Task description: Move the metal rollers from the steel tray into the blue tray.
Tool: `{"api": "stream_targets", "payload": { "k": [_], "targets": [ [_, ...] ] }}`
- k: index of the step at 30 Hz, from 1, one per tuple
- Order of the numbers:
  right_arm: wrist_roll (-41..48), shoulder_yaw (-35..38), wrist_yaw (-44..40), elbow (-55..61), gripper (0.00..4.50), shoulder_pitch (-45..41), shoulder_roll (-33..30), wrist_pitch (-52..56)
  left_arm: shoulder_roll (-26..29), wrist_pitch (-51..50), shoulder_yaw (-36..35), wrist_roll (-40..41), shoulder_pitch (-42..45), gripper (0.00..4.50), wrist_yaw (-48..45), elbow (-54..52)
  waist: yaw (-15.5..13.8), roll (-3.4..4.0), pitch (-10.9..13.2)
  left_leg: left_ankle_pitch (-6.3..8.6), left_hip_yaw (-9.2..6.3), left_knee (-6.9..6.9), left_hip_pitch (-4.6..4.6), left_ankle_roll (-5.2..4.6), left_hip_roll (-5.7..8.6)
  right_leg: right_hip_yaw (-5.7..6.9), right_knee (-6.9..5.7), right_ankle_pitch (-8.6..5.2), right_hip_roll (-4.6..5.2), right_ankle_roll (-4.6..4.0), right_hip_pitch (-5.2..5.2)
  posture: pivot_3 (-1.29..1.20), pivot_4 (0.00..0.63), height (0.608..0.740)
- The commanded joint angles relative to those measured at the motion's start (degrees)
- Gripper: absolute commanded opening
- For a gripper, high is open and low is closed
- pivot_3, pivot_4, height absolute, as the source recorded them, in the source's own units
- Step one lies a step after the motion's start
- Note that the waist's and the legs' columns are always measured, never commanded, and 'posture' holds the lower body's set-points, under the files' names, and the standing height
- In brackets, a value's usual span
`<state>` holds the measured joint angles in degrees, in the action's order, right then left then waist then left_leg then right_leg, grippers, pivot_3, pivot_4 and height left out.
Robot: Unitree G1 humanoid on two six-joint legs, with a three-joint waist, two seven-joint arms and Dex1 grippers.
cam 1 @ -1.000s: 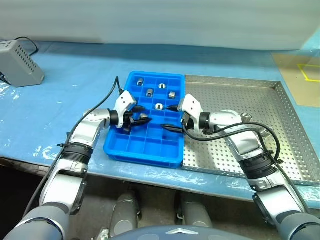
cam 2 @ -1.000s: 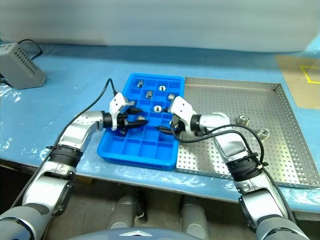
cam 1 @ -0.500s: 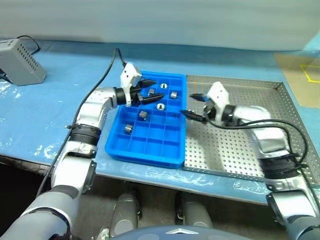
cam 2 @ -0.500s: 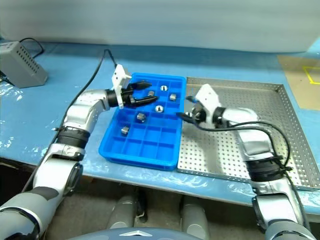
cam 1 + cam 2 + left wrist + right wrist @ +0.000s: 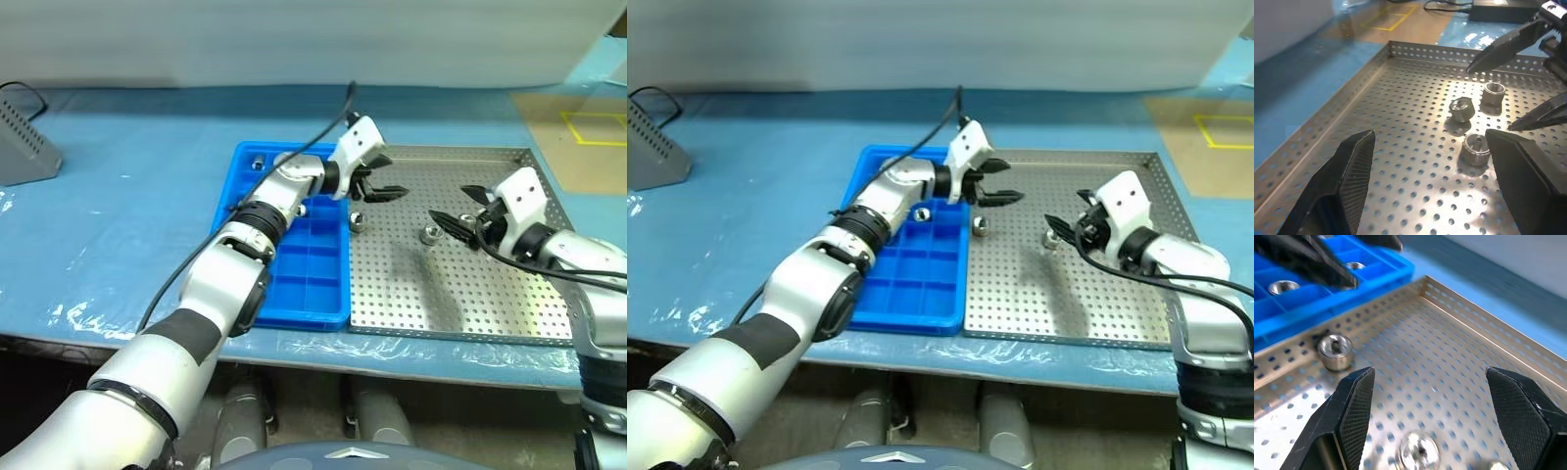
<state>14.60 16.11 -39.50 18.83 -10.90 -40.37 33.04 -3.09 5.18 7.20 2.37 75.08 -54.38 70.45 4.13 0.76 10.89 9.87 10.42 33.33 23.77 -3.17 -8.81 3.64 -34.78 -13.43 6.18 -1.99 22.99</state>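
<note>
The steel tray [image 5: 460,294] lies to the right of the blue tray [image 5: 313,284]. Four metal rollers rest on its perforated base: one [image 5: 358,221] near the blue tray, one [image 5: 429,233] further right, and two more in the left wrist view. My left gripper [image 5: 394,176] reaches across the blue tray's far corner and hangs open and empty above the steel tray's far left part. My right gripper [image 5: 449,204] is open and empty over the tray's middle, facing the left one, with a roller [image 5: 1419,450] just below it. Other rollers [image 5: 920,212] sit in blue compartments.
A grey box [image 5: 20,142] stands at the far left of the blue-covered table. A brown board with yellow tape [image 5: 588,127] lies beyond the steel tray's far right corner. The left arm's black cable [image 5: 294,137] arcs over the blue tray.
The view has turned to the right. Both grippers have swung right, from over the blue tray to over the steel tray. The left one left its roller in the blue tray.
</note>
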Motion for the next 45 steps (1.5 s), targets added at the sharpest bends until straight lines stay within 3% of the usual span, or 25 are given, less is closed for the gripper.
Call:
{"api": "stream_targets", "payload": {
  "k": [1,6,9,15,22,30,41,45],
  "targets": [
    [1.9,7.1,2.5,8.7,3.73,5.3,-0.5,3.1,-2.7,2.9,0.9,-3.1,2.2,3.80,1.1,3.0,1.1,0.02,0.0,0.02,0.01,0.01,0.06,-0.04,0.00,0.03,0.04,0.01,0.00,0.02,0.04,-0.73,0.150,0.740],
    [3.6,12.7,5.5,17.4,3.73,13.9,1.2,7.2,-6.0,1.9,1.5,-7.5,2.2,3.80,8.0,5.9,4.9,0.04,0.0,0.07,-0.01,0.17,0.18,-0.10,0.02,0.17,0.14,0.02,0.01,0.15,-0.01,-0.81,0.150,0.740],
    [4.4,14.2,7.0,20.8,3.73,17.3,2.3,8.9,-7.6,0.0,0.8,-8.7,2.1,3.80,12.2,6.7,7.8,0.06,0.0,0.13,-0.11,0.38,0.31,-0.16,0.03,0.28,0.31,0.00,0.01,0.67,-0.08,-0.83,0.150,0.740],
    [4.6,14.1,9.0,23.3,3.73,20.5,2.9,9.7,-8.8,-3.4,1.4,-11.9,1.2,3.80,20.3,7.6,13.4,0.10,0.0,0.33,-0.32,0.81,0.54,-0.45,0.08,0.49,0.66,0.03,0.04,1.12,-0.36,-0.86,0.150,0.740],
    [4.3,12.8,10.8,24.0,3.73,22.4,3.5,9.3,-8.4,-6.4,1.2,-14.6,0.2,3.80,27.2,8.1,18.5,0.19,-0.1,0.64,-0.51,0.85,0.82,-0.93,0.30,0.88,1.95,0.24,0.24,1.47,-0.90,-0.87,0.150,0.740],
    [3.9,11.8,11.9,23.8,3.73,23.2,3.7,8.7,-6.7,-8.5,2.1,-18.1,-0.9,3.80,30.8,8.3,21.2,0.26,-0.1,0.94,-0.62,0.91,1.24,-1.45,0.97,1.10,2.00,0.50,0.99,1.67,-0.79,-0.86,0.150,0.740],
    [3.7,10.9,12.5,22.8,3.73,22.7,3.4,8.1,-6.3,-10.5,2.3,-19.8,-2.5,3.80,30.6,8.5,22.5,0.28,-0.1,1.09,-0.71,1.25,1.28,-1.66,1.11,1.12,2.05,0.26,1.15,2.12,-0.99,-0.85,0.150,0.740],
    [3.6,10.7,12.5,22.8,3.73,22.8,3.4,8.0,-6.0,-10.4,2.4,-19.9,-2.9,2.90,29.0,8.4,22.7,0.29,-0.1,1.10,-0.75,1.26,1.29,-1.66,1.14,1.12,2.05,0.25,1.16,2.14,-1.02,-0.85,0.150,0.740]
  ]
}}
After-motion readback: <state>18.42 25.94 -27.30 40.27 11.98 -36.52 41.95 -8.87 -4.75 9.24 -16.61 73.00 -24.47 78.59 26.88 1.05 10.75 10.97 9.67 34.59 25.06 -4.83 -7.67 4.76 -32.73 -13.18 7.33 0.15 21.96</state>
